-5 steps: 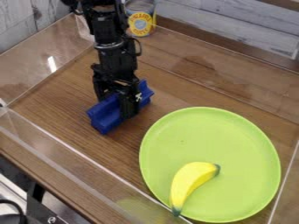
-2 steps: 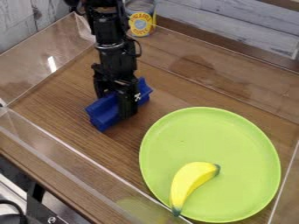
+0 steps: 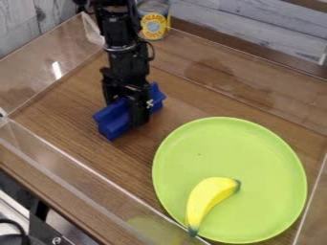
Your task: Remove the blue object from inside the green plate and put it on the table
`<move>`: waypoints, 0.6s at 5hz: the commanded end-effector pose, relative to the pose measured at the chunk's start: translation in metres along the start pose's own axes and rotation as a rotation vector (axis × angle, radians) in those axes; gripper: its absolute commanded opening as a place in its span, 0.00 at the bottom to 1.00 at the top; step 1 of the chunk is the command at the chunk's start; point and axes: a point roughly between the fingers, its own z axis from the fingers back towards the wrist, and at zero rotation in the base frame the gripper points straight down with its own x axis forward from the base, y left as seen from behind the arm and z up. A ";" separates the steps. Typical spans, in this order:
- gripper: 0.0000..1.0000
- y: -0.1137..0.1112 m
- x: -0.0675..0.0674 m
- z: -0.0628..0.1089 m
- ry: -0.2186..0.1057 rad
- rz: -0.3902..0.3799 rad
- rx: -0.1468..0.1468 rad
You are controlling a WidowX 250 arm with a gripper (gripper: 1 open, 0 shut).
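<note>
The blue object (image 3: 124, 117) is held in my gripper low over the brown table (image 3: 217, 86), just left of the green plate (image 3: 236, 153) and outside its rim. My gripper (image 3: 129, 103) stands straight down over the block's middle, with a dark finger on each side of it. The block moves along with them. The plate holds only a yellow banana (image 3: 208, 201) near its front edge.
Clear acrylic walls (image 3: 57, 57) edge the tabletop on the left, back and front. A round yellow-and-blue tin (image 3: 155, 26) stands behind the arm at the back wall. Bare wood lies behind the plate and left of the block.
The arm and the blue object have barely moved; the block moves along with the gripper, held between its fingers.
</note>
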 end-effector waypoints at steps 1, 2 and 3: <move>0.00 0.010 0.003 0.010 -0.030 0.011 0.032; 0.00 0.013 0.003 0.011 -0.031 0.016 0.040; 1.00 0.010 0.005 0.024 -0.057 0.019 0.045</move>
